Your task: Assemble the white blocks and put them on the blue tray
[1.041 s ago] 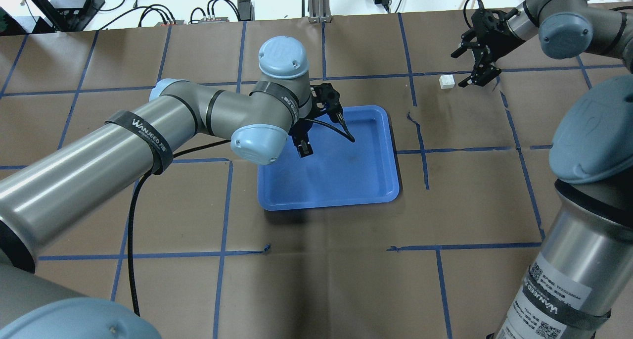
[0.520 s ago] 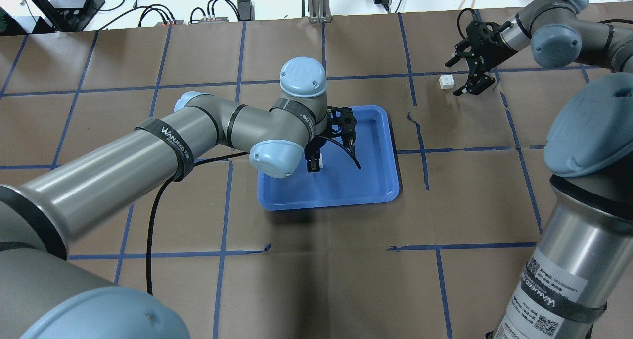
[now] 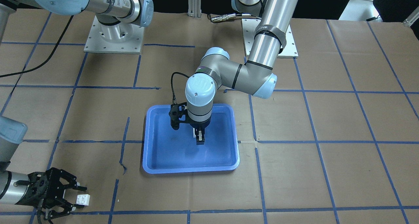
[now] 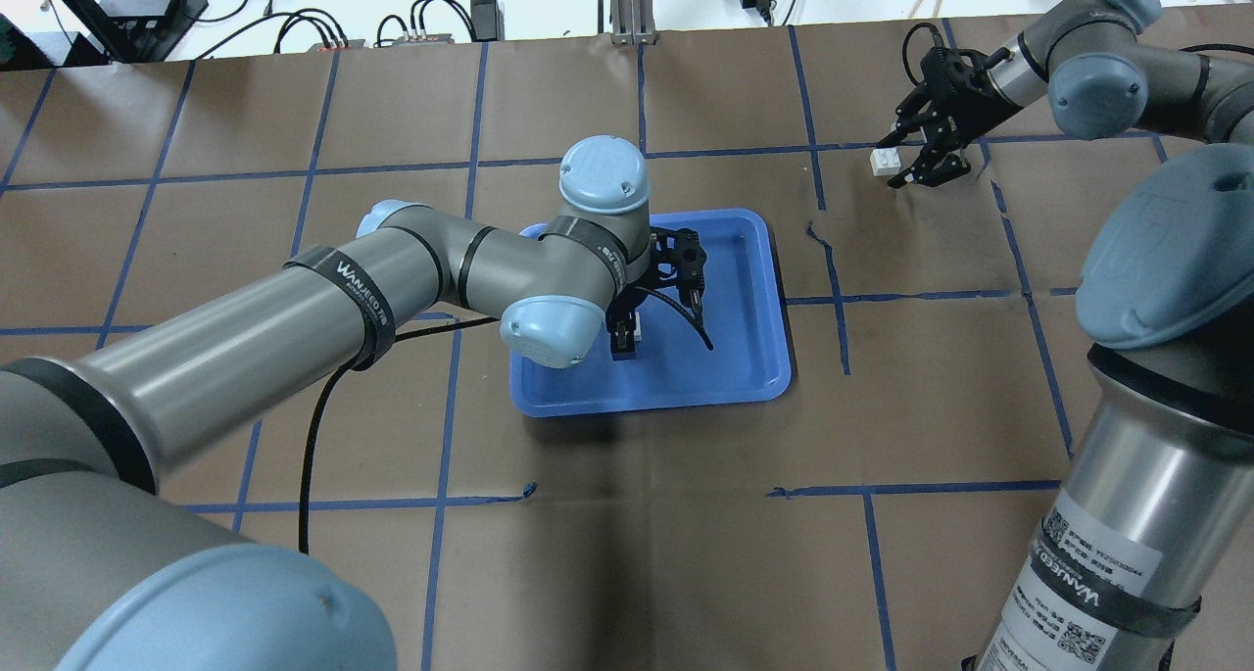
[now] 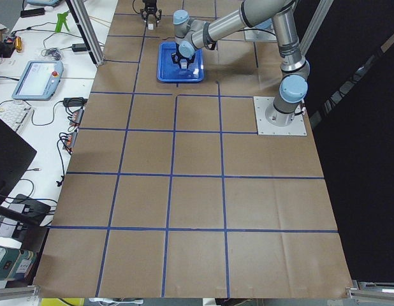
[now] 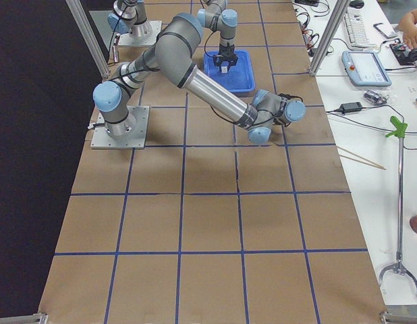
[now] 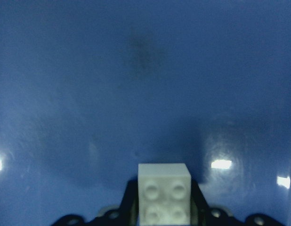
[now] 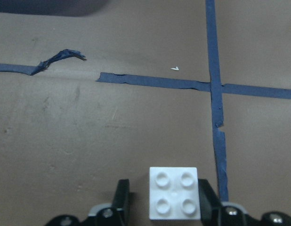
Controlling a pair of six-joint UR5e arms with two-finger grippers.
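White block (image 7: 164, 193): small, square, four round studs seen in the left wrist view. It is between the opening fingers of the left gripper (image 3: 199, 139). It is low over the middle of the blue tray (image 4: 749, 353); contact with the tray floor cannot be told. The tray is shallow and rectangular, with rounded corners, a raised rim and a dark smudge on its floor.

Second white block (image 8: 174, 193): same shape, studs up. It is laid on the brown paper cover (image 4: 637, 514), well apart from the tray and just beside a blue tape line (image 8: 216, 117). It is straddled by the right gripper (image 4: 897, 160), whose jaws are spread wider than the block. A gap is seen at one finger, and the other finger is close against the block.
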